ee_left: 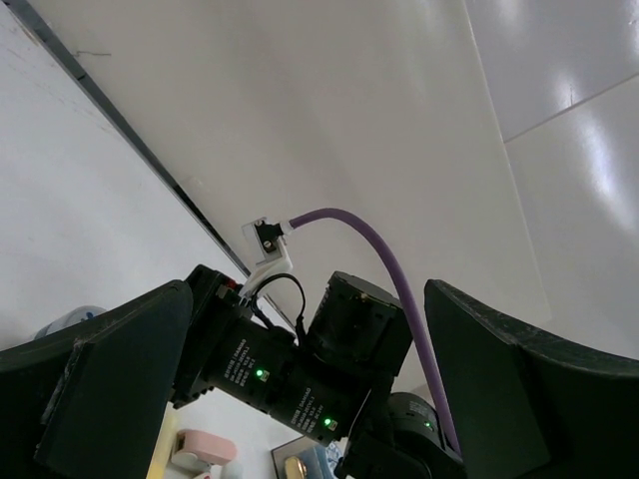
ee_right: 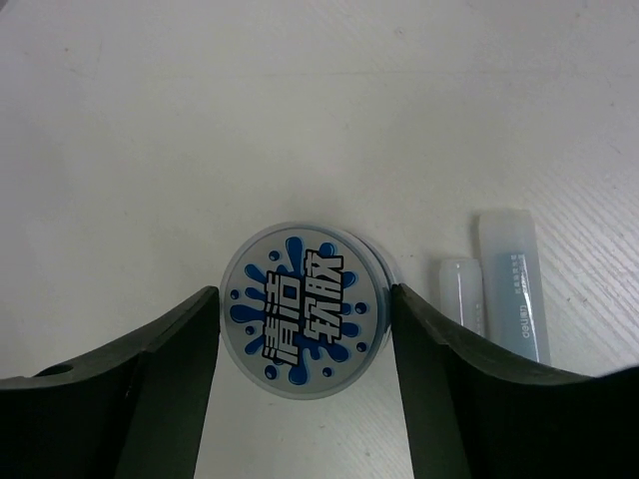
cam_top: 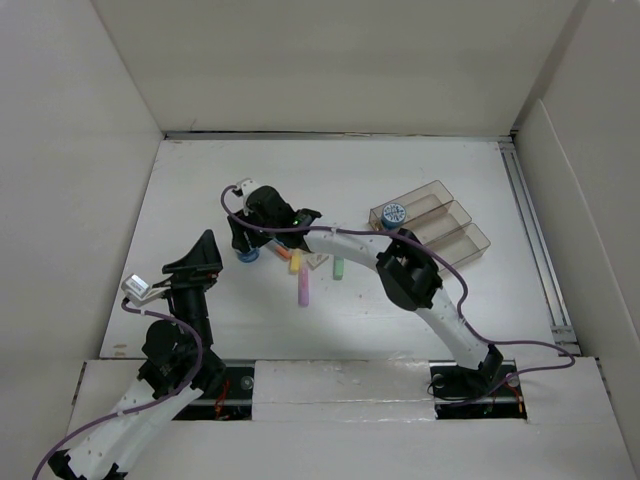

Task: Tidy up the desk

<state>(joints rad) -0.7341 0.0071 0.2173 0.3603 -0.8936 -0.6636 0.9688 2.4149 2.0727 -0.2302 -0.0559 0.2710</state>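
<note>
Right gripper [ee_right: 303,299]: fingers pressed on both sides of round blue tin [ee_right: 305,311]. Tin sits on desk [ee_right: 300,100], left of centre in top view. Desk fills middle of that view. Two pale capped sticks [ee_right: 511,284] just right of tin. Left gripper [ee_left: 307,289]: fingers wide apart, raised, lower left. Clear tray [cam_top: 468,240] right of centre, second tin [cam_top: 392,212] in its upper-left compartment.

Black wrist [ee_left: 300,374], purple cable [ee_left: 391,264] between fingers [ee_left: 110,389] of left hand [ee_left: 305,289]
</note>
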